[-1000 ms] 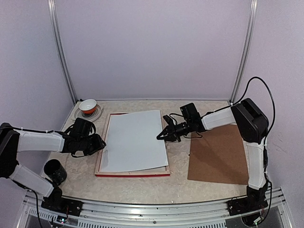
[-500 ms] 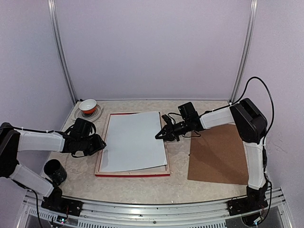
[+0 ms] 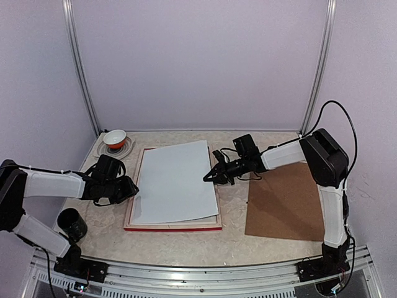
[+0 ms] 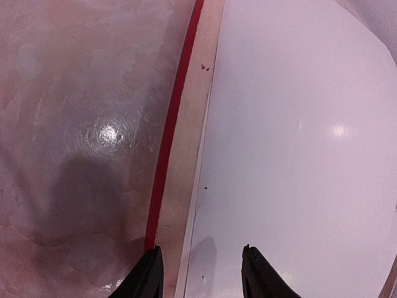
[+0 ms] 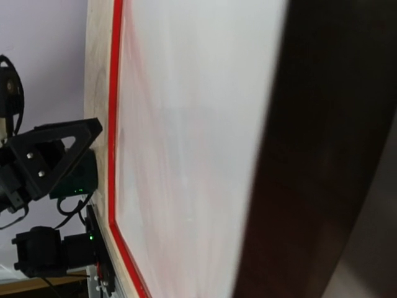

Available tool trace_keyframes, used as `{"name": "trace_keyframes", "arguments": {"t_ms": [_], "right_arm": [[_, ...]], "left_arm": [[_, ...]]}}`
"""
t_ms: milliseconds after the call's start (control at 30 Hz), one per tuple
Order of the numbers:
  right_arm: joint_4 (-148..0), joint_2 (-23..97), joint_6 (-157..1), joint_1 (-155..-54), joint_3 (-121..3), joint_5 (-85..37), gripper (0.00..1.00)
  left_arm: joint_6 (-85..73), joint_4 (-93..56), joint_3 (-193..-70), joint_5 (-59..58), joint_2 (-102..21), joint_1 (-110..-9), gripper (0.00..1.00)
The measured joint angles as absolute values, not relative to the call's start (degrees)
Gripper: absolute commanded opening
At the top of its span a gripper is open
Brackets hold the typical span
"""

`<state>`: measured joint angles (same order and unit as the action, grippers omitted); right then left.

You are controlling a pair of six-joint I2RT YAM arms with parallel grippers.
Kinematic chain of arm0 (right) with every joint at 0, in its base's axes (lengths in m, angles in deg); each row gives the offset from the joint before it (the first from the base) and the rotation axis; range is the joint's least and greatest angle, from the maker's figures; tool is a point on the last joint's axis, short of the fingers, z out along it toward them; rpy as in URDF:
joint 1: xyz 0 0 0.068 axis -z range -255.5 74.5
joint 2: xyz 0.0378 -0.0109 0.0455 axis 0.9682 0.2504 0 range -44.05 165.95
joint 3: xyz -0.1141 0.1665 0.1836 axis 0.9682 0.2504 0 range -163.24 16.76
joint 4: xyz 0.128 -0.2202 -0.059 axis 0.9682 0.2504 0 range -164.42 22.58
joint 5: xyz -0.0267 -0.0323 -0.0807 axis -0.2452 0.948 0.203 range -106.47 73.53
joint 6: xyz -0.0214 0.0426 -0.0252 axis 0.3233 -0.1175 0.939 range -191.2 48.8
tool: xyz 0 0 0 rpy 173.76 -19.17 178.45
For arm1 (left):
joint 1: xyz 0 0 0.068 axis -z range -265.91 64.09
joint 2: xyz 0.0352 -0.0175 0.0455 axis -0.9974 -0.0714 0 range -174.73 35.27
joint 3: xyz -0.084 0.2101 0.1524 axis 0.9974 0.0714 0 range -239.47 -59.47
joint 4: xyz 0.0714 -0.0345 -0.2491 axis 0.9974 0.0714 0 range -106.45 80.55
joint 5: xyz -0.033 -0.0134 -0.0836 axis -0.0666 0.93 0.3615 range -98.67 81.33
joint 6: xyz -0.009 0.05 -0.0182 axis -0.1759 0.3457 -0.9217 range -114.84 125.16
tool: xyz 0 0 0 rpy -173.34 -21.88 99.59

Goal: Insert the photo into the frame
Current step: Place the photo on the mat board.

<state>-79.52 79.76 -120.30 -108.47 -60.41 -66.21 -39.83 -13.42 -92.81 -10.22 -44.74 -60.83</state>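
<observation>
Top view: the photo (image 3: 173, 183) lies white side up on the face-down frame (image 3: 131, 208), slightly askew (not yet seated). The right claw (image 3: 208, 177) is clenched at its right edge, likely nudging it square.
Left wrist: the left claw (image 4: 201, 261) is parted and empty, straddling the frame's left rail, probably steadying it. The photo's edge lies just inside.
Right wrist: the photo fills the middle of the view; whether it is pinched is unclear.

We see a robot lab: bare walls (image 3: 198, 62) and metal posts (image 3: 79, 68) behind the table (image 3: 232, 239), rail (image 3: 205, 273) before it.
</observation>
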Motion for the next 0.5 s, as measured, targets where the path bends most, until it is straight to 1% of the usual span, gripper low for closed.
{"name": "trace_keyframes", "arguments": {"t_ms": [300,500], "right_arm": [[-80.38,79.87,-122.07,-108.87,-60.21,-65.42,0.03],[-80.49,80.37,-123.03,-109.48,-60.21,-65.38,0.1]], "left_arm": [[-39.88,-13.53,-92.27,-10.22,-44.72,-60.83,0.43],[-40.03,-13.88,-92.18,-10.17,-44.72,-60.83,0.44]]}}
